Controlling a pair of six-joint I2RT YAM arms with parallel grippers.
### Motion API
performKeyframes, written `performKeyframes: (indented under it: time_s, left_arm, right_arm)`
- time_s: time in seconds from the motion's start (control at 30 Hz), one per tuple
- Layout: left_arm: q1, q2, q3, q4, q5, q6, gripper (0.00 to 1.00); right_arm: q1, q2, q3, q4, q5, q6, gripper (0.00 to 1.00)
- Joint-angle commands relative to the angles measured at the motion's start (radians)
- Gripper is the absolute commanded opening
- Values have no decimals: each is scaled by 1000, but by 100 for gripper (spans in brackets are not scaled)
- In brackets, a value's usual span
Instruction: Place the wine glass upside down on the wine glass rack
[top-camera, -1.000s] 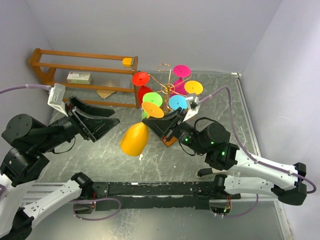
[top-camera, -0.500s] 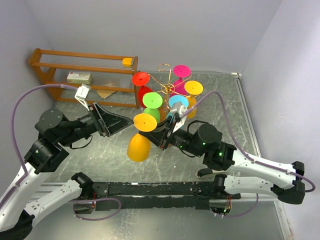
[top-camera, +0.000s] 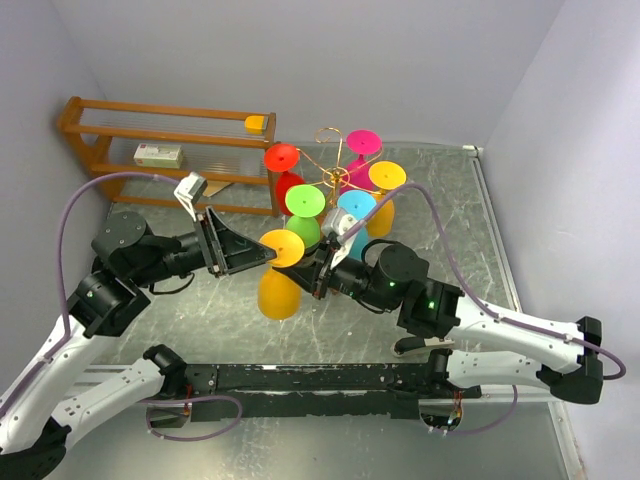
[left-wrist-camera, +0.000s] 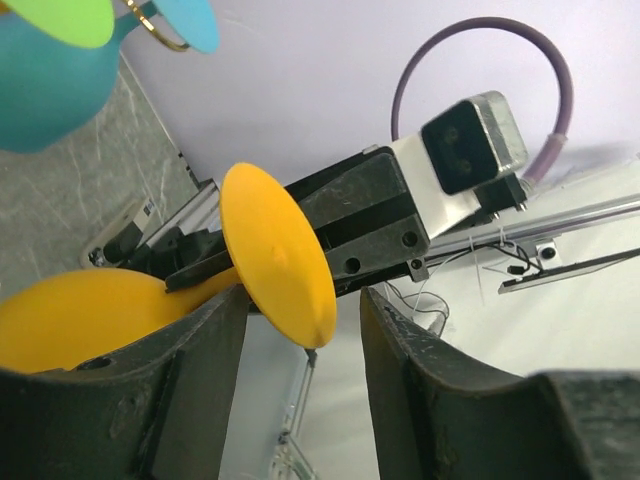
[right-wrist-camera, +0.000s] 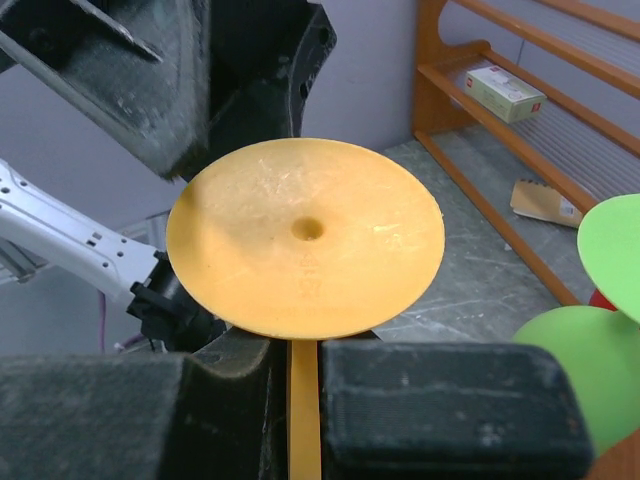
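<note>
The orange-yellow wine glass (top-camera: 279, 293) hangs upside down above the table, its round foot (top-camera: 283, 247) on top. My right gripper (top-camera: 312, 275) is shut on its stem (right-wrist-camera: 304, 410), just under the foot (right-wrist-camera: 305, 238). My left gripper (top-camera: 262, 258) is open, and the edge of the foot (left-wrist-camera: 278, 255) sits between its fingers (left-wrist-camera: 200, 350) without clear contact. The bowl (left-wrist-camera: 80, 320) shows at lower left in the left wrist view. The gold wire rack (top-camera: 335, 175) stands behind, with several colored glasses hung upside down on it. Its wooden base is hidden behind my right arm.
A brown wooden shelf unit (top-camera: 170, 140) stands at the back left with a small box (top-camera: 158, 155) on it. A green glass (top-camera: 305, 205) and a teal glass (top-camera: 355, 210) hang closest to the held glass. Walls close in at the back and right.
My left arm has swung right and closed in on the glass's foot. My right gripper has carried the glass a little left and toward the front, away from the rack.
</note>
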Motion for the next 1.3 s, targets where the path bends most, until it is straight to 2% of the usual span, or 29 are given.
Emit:
performKeyframes:
  time_s: [0.0, 0.2, 0.33, 0.5, 0.57, 0.67, 0.77, 0.93, 1.0, 1.1, 1.27]
  left_arm:
    - [-2, -15, -16, -13, 28, -58, 58]
    - [-3, -23, -39, -15, 6, -70, 48]
    - [-2, -34, -36, -96, -64, -46, 45]
    - [-2, -53, -65, -87, -102, -69, 39]
    - [-2, -61, -72, -83, -114, -78, 31]
    - [-3, -69, -75, -78, -129, -87, 9]
    - [-2, -74, -57, -104, -156, -81, 7]
    - [-3, -89, 8, -224, -282, -45, 7]
    - [-2, -101, 45, -275, -355, -27, 7]
    - [-3, -109, 117, -356, -469, 10, 7]
    - [-2, -81, 236, -403, -596, 98, 7]
  right_arm:
    - [8, 16, 42, -28, 13, -61, 0]
    - [12, 30, 42, -26, -8, -83, 0]
    - [23, 20, 40, -22, -39, -110, 0]
    - [27, 15, 29, -16, -62, -133, 0]
    - [29, 17, 29, -15, -71, -139, 0]
    - [30, 22, 32, -19, -65, -125, 0]
    - [30, 24, 38, -36, -49, -94, 1]
    - [31, -25, 5, -11, -34, -50, 42]
    - [30, -65, -25, 14, -31, -33, 54]
    - [31, -129, -63, 41, -39, -8, 63]
    - [30, -215, -88, 43, -25, 29, 65]
